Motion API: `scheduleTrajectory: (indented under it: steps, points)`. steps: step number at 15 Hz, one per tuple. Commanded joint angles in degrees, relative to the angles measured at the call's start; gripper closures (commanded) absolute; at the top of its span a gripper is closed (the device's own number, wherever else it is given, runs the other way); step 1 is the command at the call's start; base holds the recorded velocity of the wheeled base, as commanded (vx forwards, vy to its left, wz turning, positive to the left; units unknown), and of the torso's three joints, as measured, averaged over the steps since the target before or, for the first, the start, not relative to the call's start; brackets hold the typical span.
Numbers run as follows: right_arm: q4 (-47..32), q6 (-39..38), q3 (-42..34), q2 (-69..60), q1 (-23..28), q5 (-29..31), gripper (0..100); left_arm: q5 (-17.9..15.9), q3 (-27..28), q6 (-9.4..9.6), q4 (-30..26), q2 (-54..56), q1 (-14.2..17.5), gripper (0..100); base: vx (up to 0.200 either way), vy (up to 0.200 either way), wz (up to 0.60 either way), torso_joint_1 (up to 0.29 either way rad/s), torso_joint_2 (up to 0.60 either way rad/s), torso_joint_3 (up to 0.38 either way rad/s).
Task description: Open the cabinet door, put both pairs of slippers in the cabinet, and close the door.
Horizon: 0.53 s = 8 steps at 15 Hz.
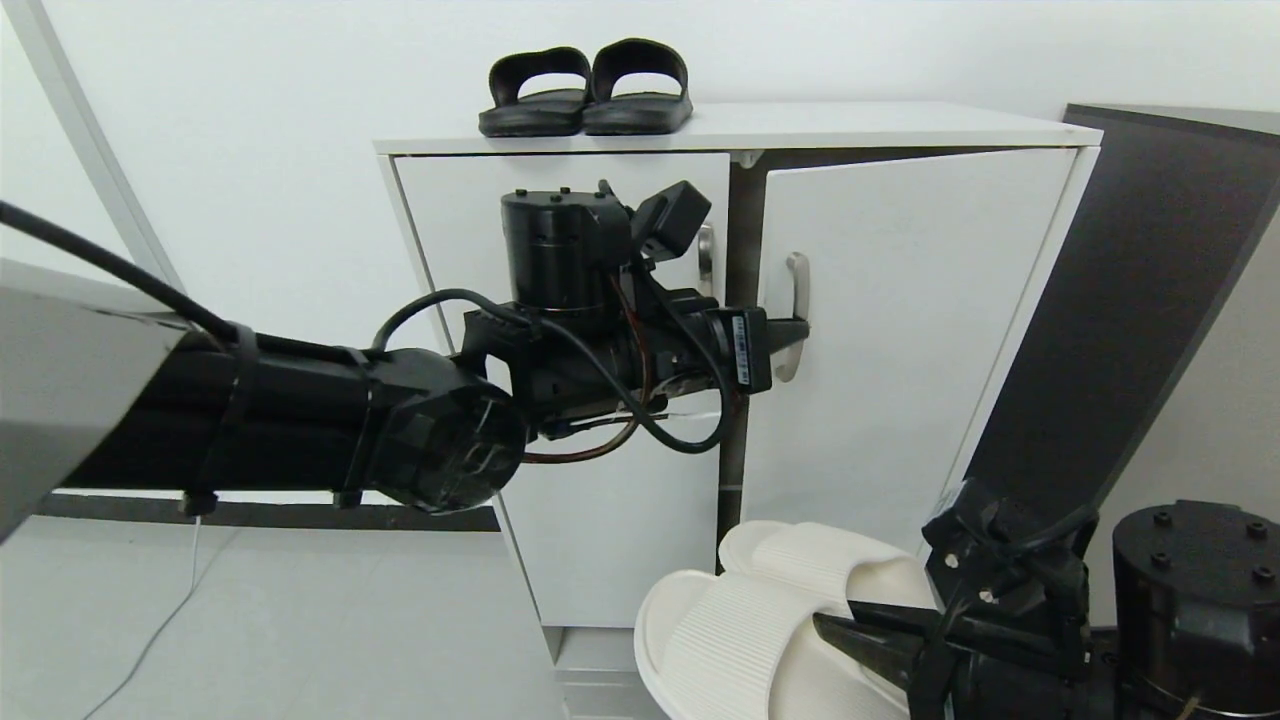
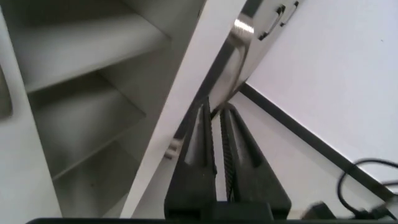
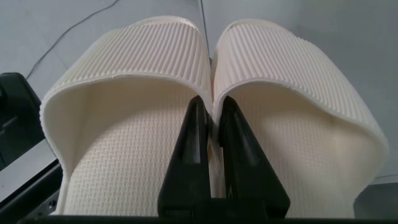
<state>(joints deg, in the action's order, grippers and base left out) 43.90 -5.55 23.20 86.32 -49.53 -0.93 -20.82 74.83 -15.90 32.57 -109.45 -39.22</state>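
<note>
Two white slippers (image 3: pixel 124 130) pinched between right fingers (image 3: pixel 191 155); left fingers (image 2: pixel 198 149) clamped on door handle (image 2: pixel 231 68).

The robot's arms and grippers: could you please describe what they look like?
The left arm and right arm are black, with rounded cylindrical joints. The left carries looping black cables, a brownish wire and a white label near the wrist. The left gripper and right gripper each have two slim, tapering black fingers.

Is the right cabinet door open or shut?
Ajar: a dark gap separates the right door from the left door, and the left wrist view shows shelves behind its edge; the left gripper holds its handle.
</note>
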Motion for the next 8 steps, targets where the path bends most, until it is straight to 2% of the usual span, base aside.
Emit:
scheduleTrajectory:
  steps: [1,4,8]
  points:
    - [0.05,0.01,-0.08,-0.01,-0.39,-0.04,100,0.08,-3.19,0.08,0.21,3.98,-0.33,100,0.000,0.000,0.00,0.000,0.00,0.000]
    - [0.13,0.27,-0.87,-0.19,-1.53,0.05,100,-0.10,-7.50,-0.19,2.32,8.72,-0.33,100,0.000,0.000,0.00,0.000,0.00,0.000]
    - [0.13,0.36,-1.40,-0.19,-3.29,0.14,100,-0.10,-7.59,-0.45,2.58,8.11,2.57,100,0.000,0.000,0.00,0.000,0.00,0.000]
